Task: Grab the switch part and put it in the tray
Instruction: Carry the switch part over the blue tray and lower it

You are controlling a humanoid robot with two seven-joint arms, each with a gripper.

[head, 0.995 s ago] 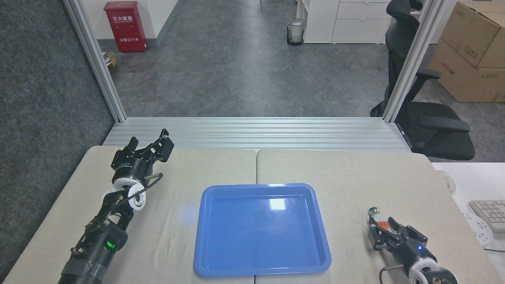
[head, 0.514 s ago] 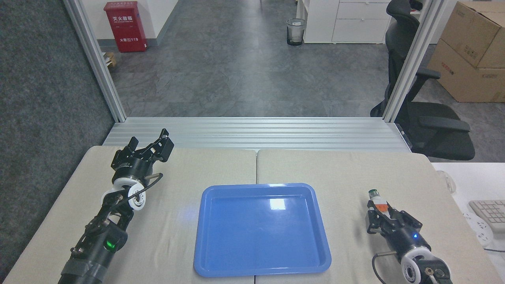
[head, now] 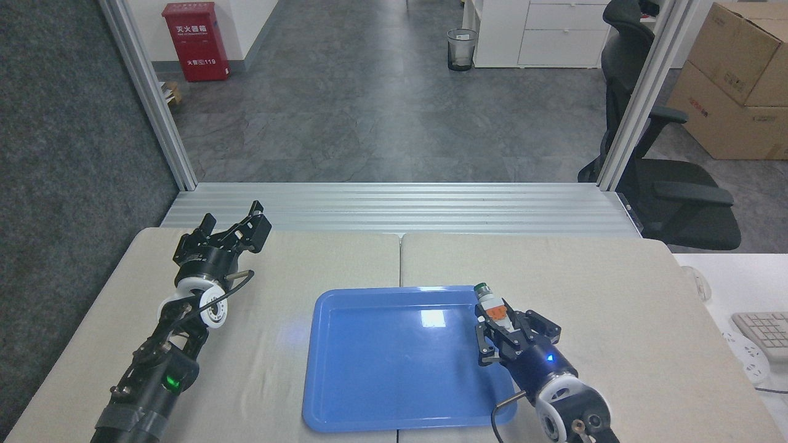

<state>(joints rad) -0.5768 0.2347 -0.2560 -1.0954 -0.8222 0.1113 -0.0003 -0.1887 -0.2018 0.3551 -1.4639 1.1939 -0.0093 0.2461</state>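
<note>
Switch part (head: 492,306) sat clamped in the right gripper (head: 502,326), long axis pointing toward 11 o'clock, green tip leading, over the tray (head: 369,406) rim at its 2 o'clock corner. Open floor lay toward 9 o'clock. Left gripper (head: 237,223) idled, jaws apart, well away.

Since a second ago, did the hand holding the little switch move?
Yes. The right gripper, shut on the switch part, moved left to the tray's right rim.

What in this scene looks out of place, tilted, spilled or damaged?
Nothing stands out. The tray lies flat and empty on the table. The right gripper holds the switch part over the tray's right rim. The left gripper is open and empty.
</note>
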